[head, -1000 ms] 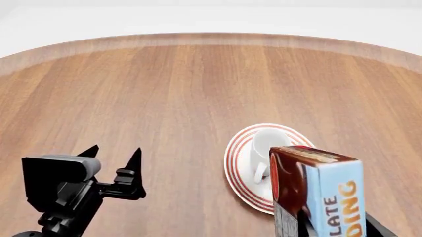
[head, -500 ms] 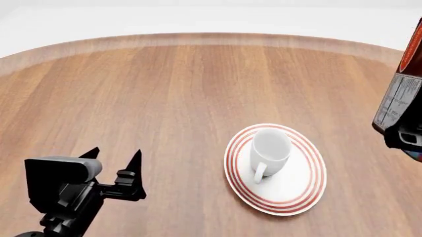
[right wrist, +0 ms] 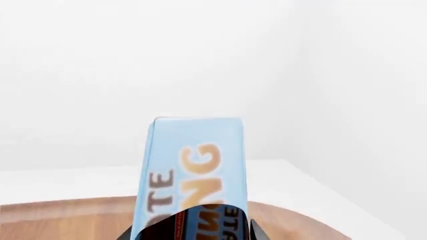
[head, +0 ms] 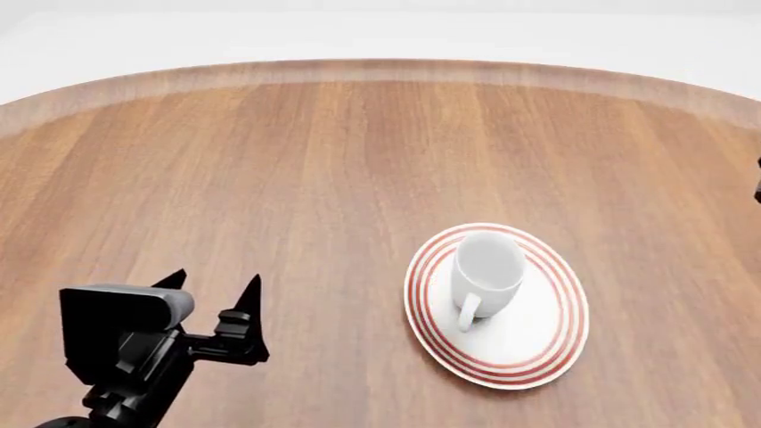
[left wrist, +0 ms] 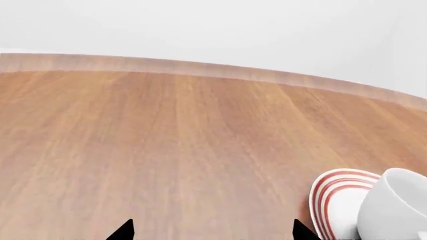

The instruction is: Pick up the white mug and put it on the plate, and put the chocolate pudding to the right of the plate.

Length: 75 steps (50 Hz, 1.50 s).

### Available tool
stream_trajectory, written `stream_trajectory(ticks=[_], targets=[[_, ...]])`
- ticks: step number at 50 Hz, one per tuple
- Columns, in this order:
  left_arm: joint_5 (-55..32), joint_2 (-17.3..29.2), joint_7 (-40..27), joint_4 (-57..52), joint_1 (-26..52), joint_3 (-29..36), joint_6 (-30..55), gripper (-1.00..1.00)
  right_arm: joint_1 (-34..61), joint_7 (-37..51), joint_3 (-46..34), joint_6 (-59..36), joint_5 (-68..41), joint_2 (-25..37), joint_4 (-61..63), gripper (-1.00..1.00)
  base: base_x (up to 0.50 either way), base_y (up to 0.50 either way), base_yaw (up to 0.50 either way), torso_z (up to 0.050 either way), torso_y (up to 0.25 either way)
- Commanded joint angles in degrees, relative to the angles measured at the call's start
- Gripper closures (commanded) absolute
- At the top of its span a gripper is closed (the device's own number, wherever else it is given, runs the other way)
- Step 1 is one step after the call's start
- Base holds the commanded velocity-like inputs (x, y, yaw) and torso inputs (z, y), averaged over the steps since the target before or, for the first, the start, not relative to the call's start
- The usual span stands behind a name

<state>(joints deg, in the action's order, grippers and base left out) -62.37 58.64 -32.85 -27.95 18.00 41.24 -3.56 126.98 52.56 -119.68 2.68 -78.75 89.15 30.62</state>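
The mug [head: 487,267] is parked upright on the plate [head: 547,334], a bit toward the plate's far-left part, with its handle turned to the near side. The plate itself is seen on the wooden table [head: 298,160], right of the middle and toward the near edge. In the left wrist view the mug [left wrist: 393,210] and the plate's red-ringed rim [left wrist: 333,200] are caught at the frame's edge.

The left gripper [head: 212,299] is held well left of the plate, above bare wood, with its two pointed fingers spread wide and nothing between them.

The pudding [right wrist: 193,175] is only shown in the right wrist view: light blue face, orange lettering, pinched at its near end by the right gripper [right wrist: 190,232] and lifted clear of the table. Its place relative to the plate can't be told, since the box isn't caught by the head view; just a dark sliver is seen at that view's right edge.
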Motion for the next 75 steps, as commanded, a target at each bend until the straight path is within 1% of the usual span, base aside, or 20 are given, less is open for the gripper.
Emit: stream_trajectory(ticks=[1,3,8,16,19,22,27,33,39,48,54,62,67,70,72,75], targets=[[0.6,-1.5,1.6,0.2,-0.2,-1.5,0.6,-1.00,-3.4,-11.8,2.0,1.3,-7.1,-5.8,-13.4,1.00,0.00,0.00,0.00,0.000,0.000],[0.6,-1.5,1.6,0.1,-0.2,-1.5,0.7,-1.00,-4.2,-12.7,1.9,2.0,-9.2,-6.5,-15.0,1.00,0.00,0.00,0.00,0.000,0.000],[0.6,-1.4,1.5,-0.2,-0.2,-1.4,0.9,-1.00,-4.1,-16.1,2.1,-1.4,-11.7,-9.1,-19.7,1.00,0.00,0.00,0.00,0.000,0.000],[0.7,-2.1,2.0,0.6,0.3,-1.1,1.4,-1.00,-6.8,-21.1,1.8,-4.6,-18.7,-17.0,-28.7,1.00,0.00,0.00,0.00,0.000,0.000],[0.7,-2.1,2.1,0.7,0.3,-1.2,1.3,-1.00,-7.1,-21.5,1.4,-6.1,-18.7,-18.7,-30.4,1.00,0.00,0.00,0.00,0.000,0.000],[0.8,-2.6,2.3,1.2,0.8,-0.9,2.0,-1.00,-8.4,-24.3,1.5,-7.7,-22.6,-21.3,-34.1,1.00,0.00,0.00,0.00,0.000,0.000],[1.1,-2.8,2.1,1.0,1.3,-0.7,2.6,-1.00,-9.7,-26.1,1.2,-9.2,-24.2,-23.7,-37.5,1.00,0.00,0.00,0.00,0.000,0.000],[1.2,-3.1,2.1,1.1,1.9,-0.3,3.6,-1.00,-11.2,-29.3,-0.4,-13.2,-24.7,-27.2,-41.4,1.00,0.00,0.00,0.00,0.000,0.000],[1.3,-3.4,2.1,1.0,2.1,-0.1,4.1,-1.00,-11.0,-30.3,-1.3,-16.2,-24.2,-28.4,-42.5,1.00,0.00,0.00,0.00,0.000,0.000],[1.0,-3.1,1.7,0.4,2.9,-0.1,5.2,-1.00,-11.7,-32.8,-4.8,-22.1,-20.8,-32.4,-45.5,1.00,0.00,0.00,0.00,0.000,0.000],[1.2,-3.5,1.9,0.8,3.3,0.2,5.7,-1.00,-13.1,-32.8,-6.1,-23.7,-19.6,-35.3,-47.9,1.00,0.00,0.00,0.00,0.000,0.000],[1.2,-3.5,1.9,0.8,3.6,0.2,6.1,-1.00,-14.5,-35.1,-7.2,-25.3,-18.3,-37.8,-50.6,1.00,0.00,0.00,0.00,0.000,0.000],[1.4,-3.8,2.2,1.3,3.4,0.3,6.1,-1.00,-15.3,-36.1,-7.5,-25.4,-17.9,-38.0,-50.2,1.00,0.00,0.00,0.00,0.000,0.000],[1.5,-3.9,2.2,1.3,3.3,0.4,6.0,-1.00,-15.6,-36.7,-6.0,-24.3,-19.8,-37.2,-50.3,1.00,0.00,0.00,0.00,0.000,0.000],[1.5,-4.0,2.3,1.5,3.3,0.4,5.9,-1.00,-15.5,-36.1,-6.7,-25.2,-19.1,-37.4,-50.5,1.00,0.00,0.00,0.00,0.000,0.000],[1.7,-4.1,2.5,1.8,3.0,0.5,5.7,-1.00,-16.1,-35.7,-5.3,-23.8,-21.2,-36.0,-50.8,1.00,0.00,0.00,0.00,0.000,0.000]])
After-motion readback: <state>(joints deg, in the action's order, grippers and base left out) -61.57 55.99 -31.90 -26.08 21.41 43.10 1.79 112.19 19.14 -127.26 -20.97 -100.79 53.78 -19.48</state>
